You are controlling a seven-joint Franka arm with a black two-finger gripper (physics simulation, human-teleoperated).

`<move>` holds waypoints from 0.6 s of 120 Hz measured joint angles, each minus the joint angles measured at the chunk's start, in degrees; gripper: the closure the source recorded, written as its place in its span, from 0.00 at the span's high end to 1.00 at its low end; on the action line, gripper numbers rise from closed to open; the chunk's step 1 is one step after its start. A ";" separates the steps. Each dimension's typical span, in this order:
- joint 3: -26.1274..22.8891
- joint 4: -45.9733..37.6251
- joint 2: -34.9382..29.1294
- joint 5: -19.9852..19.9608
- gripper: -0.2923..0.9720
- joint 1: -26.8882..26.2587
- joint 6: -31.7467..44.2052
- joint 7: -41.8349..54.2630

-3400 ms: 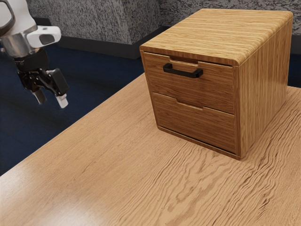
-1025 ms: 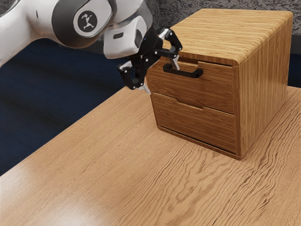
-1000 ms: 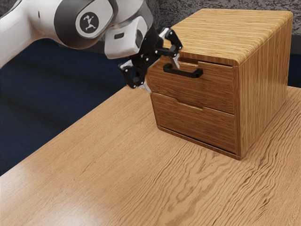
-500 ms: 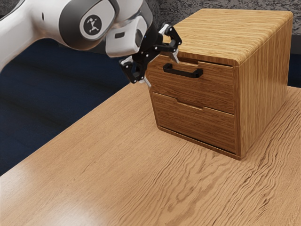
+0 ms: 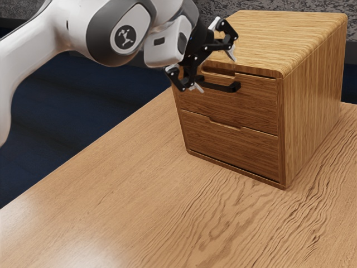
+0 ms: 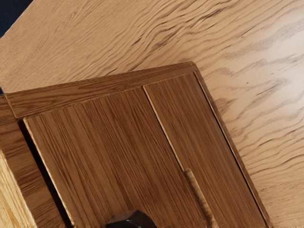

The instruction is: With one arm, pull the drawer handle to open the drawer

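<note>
The end effector (image 5: 214, 69) hangs at the black handle (image 5: 222, 85) of the top drawer (image 5: 245, 103). Its jaws stand apart, clamping nothing

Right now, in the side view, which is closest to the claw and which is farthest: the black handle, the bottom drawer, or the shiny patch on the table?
1. Black handle: on the top drawer, right at the open claw.
2. Bottom drawer: just below the handle.
3. Shiny patch: on the table, at the exterior view's lower left.

Stretched in from the exterior view's upper left, gripper (image 5: 213, 70) tilted, fingers (image 5: 225, 34) spread wide apart.
</note>
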 joint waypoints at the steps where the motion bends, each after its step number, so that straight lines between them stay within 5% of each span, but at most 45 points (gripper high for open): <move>1: 0.00 0.00 0.01 0.00 0.75 0.01 0.14 0.00; 72: 1.94 -1.01 2.79 0.20 0.75 0.43 5.58 -0.25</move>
